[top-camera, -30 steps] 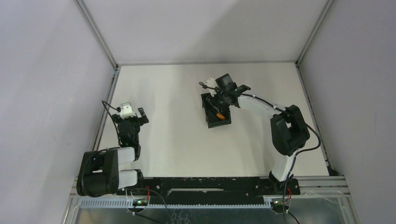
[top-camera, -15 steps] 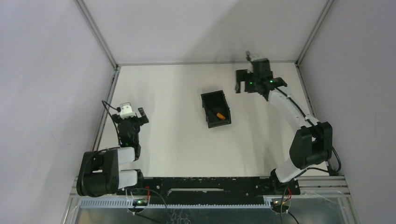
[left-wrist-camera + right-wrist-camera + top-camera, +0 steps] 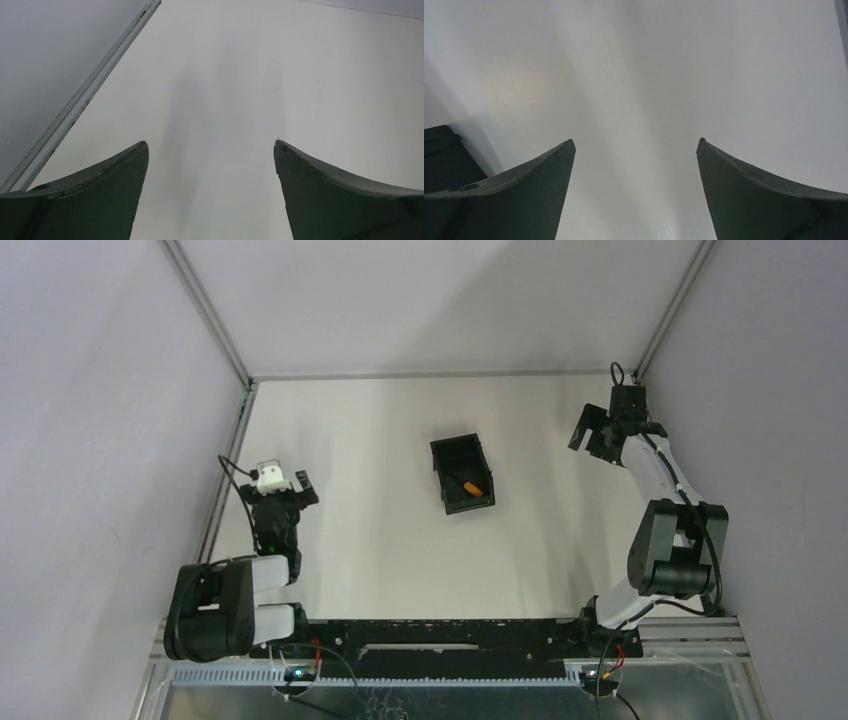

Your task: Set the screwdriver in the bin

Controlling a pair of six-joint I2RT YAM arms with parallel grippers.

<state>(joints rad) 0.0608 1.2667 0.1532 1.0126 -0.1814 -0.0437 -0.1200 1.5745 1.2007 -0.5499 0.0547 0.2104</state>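
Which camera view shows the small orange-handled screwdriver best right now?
Top external: the orange-handled screwdriver lies in plain sight inside the black rectangular plastic bin. Both wrist views show nothing of it.

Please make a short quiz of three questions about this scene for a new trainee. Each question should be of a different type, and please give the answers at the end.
1. True or false: the screwdriver lies inside the bin.
2. Choose one. The right gripper is:
A) shut on the screwdriver
B) open, over bare table, away from the bin on its right
C) reaching down inside the bin
3. Fill in the word: the left gripper holds nothing, and its jaws are ____.

Key: 1 true; 2 B; 3 open.
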